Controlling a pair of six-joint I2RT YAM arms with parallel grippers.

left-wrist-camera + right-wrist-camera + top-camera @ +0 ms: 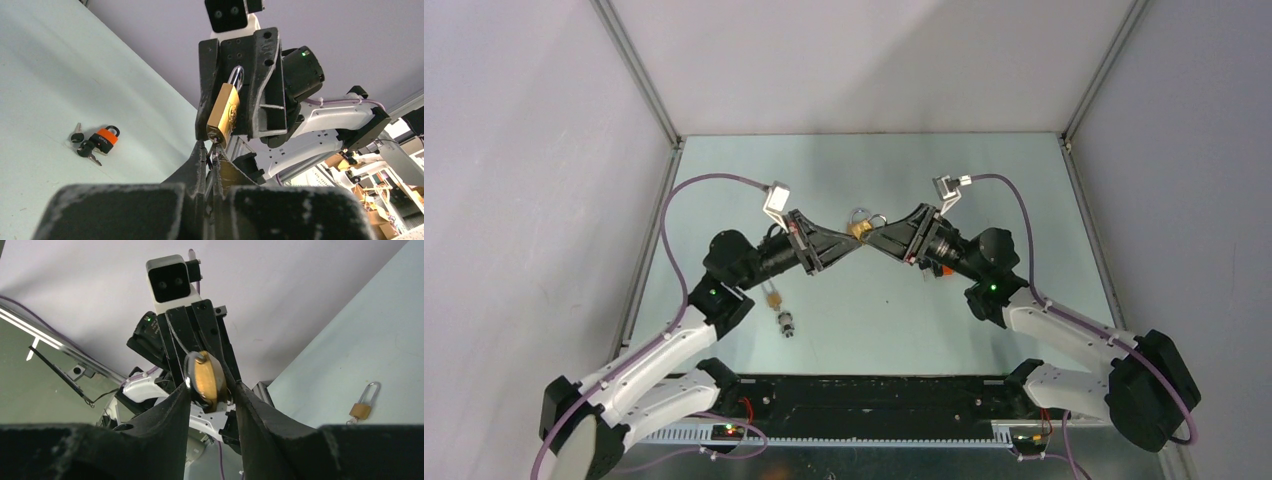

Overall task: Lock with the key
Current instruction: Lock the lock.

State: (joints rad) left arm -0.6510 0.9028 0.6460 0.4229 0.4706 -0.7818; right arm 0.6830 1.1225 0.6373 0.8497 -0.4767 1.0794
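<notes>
Left pincer [211,151] tight beneath padlock [223,114], key [214,144] mostly hidden; right pincer [210,387] agape around it.

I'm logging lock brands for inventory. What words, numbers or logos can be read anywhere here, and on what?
No text here reads clearly.
On the raised brass padlock: a round stamped emblem, too blurred to read.
On the orange padlock: a pale mark, too small to read.
On the small brass padlock: none visible.

the pale table [864,330] carries a small brass padlock [360,411] and an orange padlock [104,139] (keys [83,148] touching it).
</notes>
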